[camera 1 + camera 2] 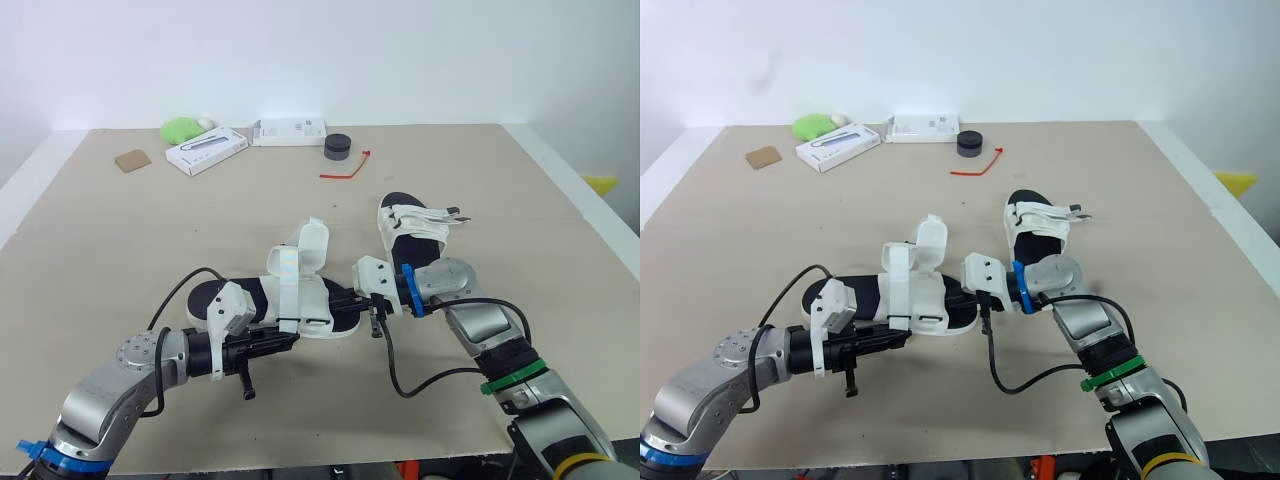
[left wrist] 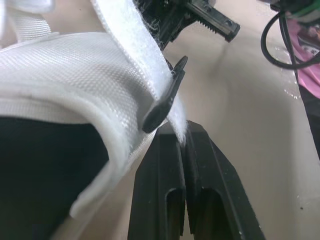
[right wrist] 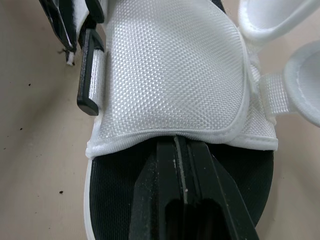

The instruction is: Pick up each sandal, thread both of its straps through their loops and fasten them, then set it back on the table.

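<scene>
I judge myself in the middle of threading on the near sandal (image 1: 300, 300), which seems to rest on the table (image 1: 120, 250) with its heel toward my left arm; my left pincer (image 2: 181, 131) is pressed together on the white strap (image 2: 135, 55), nipping it just past the black loop (image 2: 164, 97) on the sandal's near edge; my right pincer (image 3: 179, 142) is closed with nothing between its fingers that I can make out, its tips lying on the black footbed and tucked just under the hem of the sandal's white front panel, steadying the toe end; the taller strap at the sandal's middle stands up loose, so I take it as not yet fastened; the next move, as I reckon it, calls for drawing the pinched strap on through the loop, folding it back and pressing it down, while the right pincer holds the sandal from sliding; the far sandal (image 1: 415, 225) lies beyond the near sandal's toe, apart from it.
</scene>
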Tool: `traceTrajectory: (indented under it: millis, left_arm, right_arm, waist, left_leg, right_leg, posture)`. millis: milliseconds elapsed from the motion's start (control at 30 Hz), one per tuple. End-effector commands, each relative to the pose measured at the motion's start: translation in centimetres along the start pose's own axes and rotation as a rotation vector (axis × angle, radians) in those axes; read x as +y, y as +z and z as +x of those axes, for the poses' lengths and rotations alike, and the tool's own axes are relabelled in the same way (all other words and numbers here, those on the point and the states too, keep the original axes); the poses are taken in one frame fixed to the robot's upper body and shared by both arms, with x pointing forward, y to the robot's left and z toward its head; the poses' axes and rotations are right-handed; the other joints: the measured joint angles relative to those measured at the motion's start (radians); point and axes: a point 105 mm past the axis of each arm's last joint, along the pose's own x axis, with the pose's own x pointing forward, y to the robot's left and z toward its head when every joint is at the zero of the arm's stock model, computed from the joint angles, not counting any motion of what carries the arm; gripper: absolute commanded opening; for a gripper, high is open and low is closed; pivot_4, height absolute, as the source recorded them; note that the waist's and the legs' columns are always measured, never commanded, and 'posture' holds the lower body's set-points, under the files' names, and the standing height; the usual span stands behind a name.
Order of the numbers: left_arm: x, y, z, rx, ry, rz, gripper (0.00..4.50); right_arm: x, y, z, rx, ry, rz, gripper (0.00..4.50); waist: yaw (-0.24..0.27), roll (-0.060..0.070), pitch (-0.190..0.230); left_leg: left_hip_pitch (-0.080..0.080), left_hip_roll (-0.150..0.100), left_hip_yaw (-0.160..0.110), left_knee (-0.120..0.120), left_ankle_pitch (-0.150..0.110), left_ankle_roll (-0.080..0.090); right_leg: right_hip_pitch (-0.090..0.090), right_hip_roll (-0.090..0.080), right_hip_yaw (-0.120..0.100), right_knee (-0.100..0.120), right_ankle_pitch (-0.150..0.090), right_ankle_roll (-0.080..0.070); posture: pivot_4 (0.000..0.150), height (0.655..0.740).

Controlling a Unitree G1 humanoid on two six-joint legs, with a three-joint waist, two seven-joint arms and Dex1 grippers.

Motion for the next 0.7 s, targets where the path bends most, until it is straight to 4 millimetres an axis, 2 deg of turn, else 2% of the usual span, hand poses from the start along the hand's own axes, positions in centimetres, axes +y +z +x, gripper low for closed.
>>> traceTrajectory:
  millis: [33,167,400,567,700]
  left_arm:
    - [-1.3,1.7,-0.6,-0.07,-0.019,0.037,0.03]
    - [-1.7,1.3,-0.8,-0.084,-0.03,-0.062,0.03]
    - [-2.7,-0.5,-1.7,-0.001,-0.098,-0.147,0.03]
    - [-2.6,-1.4,-2.4,0.056,-0.083,-0.121,0.03]
    - [-2.5,-1.2,-2.3,0.038,-0.077,-0.087,0.03]
  right_arm:
    - [0.1,-1.1,-0.3,0.054,0.0,0.025,0.0]
    - [0.0,-1.1,-0.2,0.054,0.004,0.022,0.0]
    - [0.0,-1.0,-0.1,0.053,0.008,0.021,0.0]
    - [0.1,-1.0,-0.1,0.054,0.007,0.021,0.0]
    - [0.1,-1.0,-0.1,0.053,0.006,0.021,0.0]
  waist:
    - [0.0,0.0,0.0]
    - [0.0,0.0,0.0]
    - [-0.001,0.0,0.0]
    - [-0.001,0.0,0.0]
    - [-0.001,0.0,0.0]
  left_leg:
    - [0.0,0.0,0.0,0.0,0.0,0.0]
    - [0.0,0.0,0.0,0.0,0.0,0.0]
    - [0.0,0.0,0.0,0.0,0.0,0.0]
    - [0.001,0.001,0.0,0.0,0.0,0.0]
    - [0.001,0.002,0.0,0.0,0.0,0.0]
  right_leg:
    - [0.0,0.0,0.0,0.0,0.0,0.0]
    - [0.0,0.0,0.0,0.0,0.0,0.0]
    - [0.0,0.001,0.0,0.0,-0.001,-0.001]
    - [0.0,0.002,0.0,0.0,-0.001,-0.001]
    - [0.0,0.002,-0.001,0.0,-0.001,-0.002]
  posture:
    - [0.15,0.74]
    - [0.15,0.74]
    - [0.15,0.74]
    - [0.15,0.74]
    - [0.15,0.74]
